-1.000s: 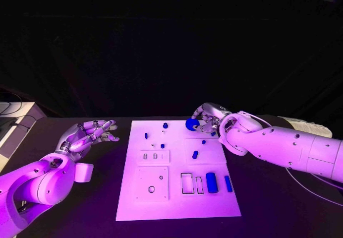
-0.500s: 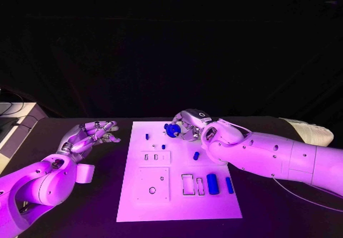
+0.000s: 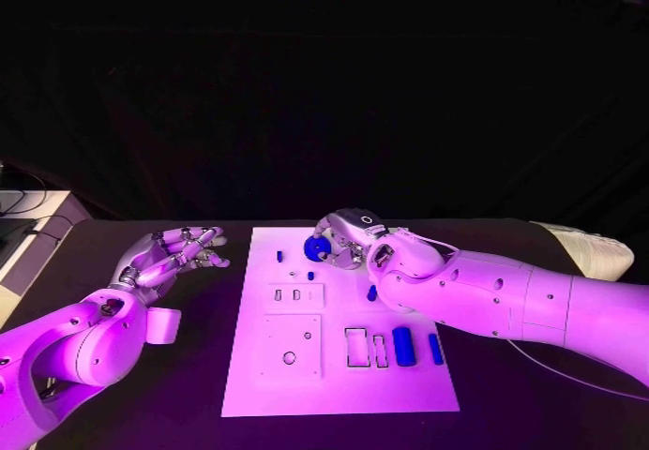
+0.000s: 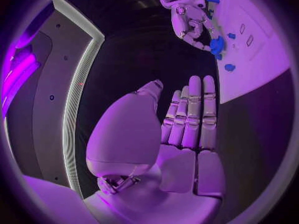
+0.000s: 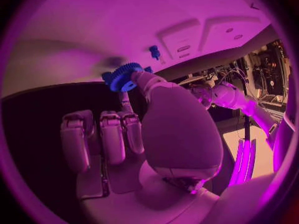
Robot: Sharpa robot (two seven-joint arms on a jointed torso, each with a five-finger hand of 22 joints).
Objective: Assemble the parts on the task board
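Board (image 3: pixel 339 394): one white plate, middle of the black bench (image 3: pixel 541 412), its long axis running away from the robot.

Right hand (image 3: pixel 349 242): over the board's far end, pinching one blue toothed gear (image 3: pixel 318 248) at its fingertips. In the right wrist view the gear (image 5: pixel 125 76) sits at the fingertips with its flat face toward the board. Gear is carried above the board, not seated.

Key relation: the gear hangs over the far left quarter of the board, near the small blue peg (image 3: pixel 279 256) standing there and the small blue piece (image 3: pixel 309 276) just nearer the robot. Which peg is the gear's seat cannot be told. The coming move would be downward, bore over peg. The right hand is the nearer by far.

Left hand (image 3: pixel 173 255): over the bench just beside the board's left edge, fingers straight and side by side, holding nothing, touching no part.

Count of blue parts, head view:
- gear, one, in hand
- small pieces at far left, two
- short piece (image 3: pixel 370 293) mid-board, partly behind the right arm, one
- thick cylinder (image 3: pixel 401 345) near end, one, long axis along the board
- slim bar (image 3: pixel 434 349) beside it, one, same axis

Others may be hidden under the arm.

Recesses: several pale rectangular outlines, unfilled.
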